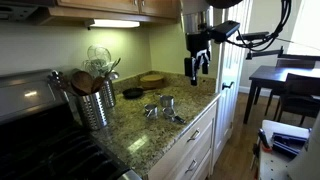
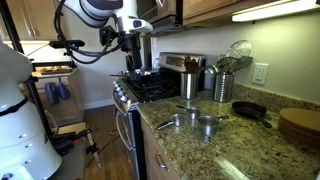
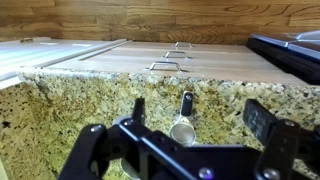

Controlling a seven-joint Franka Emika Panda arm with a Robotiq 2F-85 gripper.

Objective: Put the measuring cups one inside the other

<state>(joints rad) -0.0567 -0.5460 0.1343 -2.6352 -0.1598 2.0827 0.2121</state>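
Note:
Several small silver measuring cups lie apart on the granite counter, in both exterior views: one [image 1: 168, 103] beside another [image 1: 151, 111], and one [image 2: 208, 125] next to another [image 2: 180, 120]. In the wrist view one cup [image 3: 182, 128] lies below me, its flat handle pointing away; the gripper body hides its near edge. My gripper [image 1: 197, 65] hangs well above the counter, over the cups. It also shows in an exterior view [image 2: 135, 58]. In the wrist view the gripper [image 3: 198, 112] is open and empty, with the cup between its fingers far below.
A ribbed steel utensil holder [image 1: 95, 102] with wooden spoons stands by the stove [image 2: 150, 88]. A small dark dish [image 1: 133, 93] and a round wooden board [image 1: 152, 78] sit at the back. Drawers run along the counter's front edge [image 3: 170, 65]. A dining table [image 1: 285, 80] stands beyond.

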